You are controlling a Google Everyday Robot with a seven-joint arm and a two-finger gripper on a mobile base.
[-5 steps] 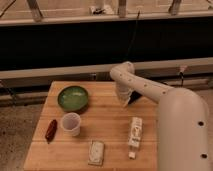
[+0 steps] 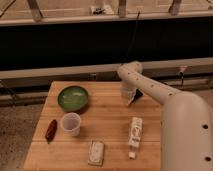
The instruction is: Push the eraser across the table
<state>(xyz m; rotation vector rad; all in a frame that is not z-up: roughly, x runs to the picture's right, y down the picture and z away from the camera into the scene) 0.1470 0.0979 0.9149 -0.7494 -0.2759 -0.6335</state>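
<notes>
The light-brown wooden table (image 2: pixel 107 112) fills the lower middle of the camera view. A whitish rectangular eraser (image 2: pixel 96 152) lies flat near the table's front edge, about centre. My gripper (image 2: pixel 131 95) hangs from the white arm (image 2: pixel 150 87) over the back right part of the table. It is low, close to the wood, and far from the eraser, which lies well in front of it and to its left. Nothing shows in the gripper.
A green bowl (image 2: pixel 73 98) sits at the back left. A white cup (image 2: pixel 71 124) stands in front of it. A dark red oblong object (image 2: pixel 51 130) lies near the left edge. A white bottle (image 2: pixel 134 134) lies at front right. A dark wall runs behind.
The arm and gripper have shifted slightly to the right over the back of the table. The objects have not moved.
</notes>
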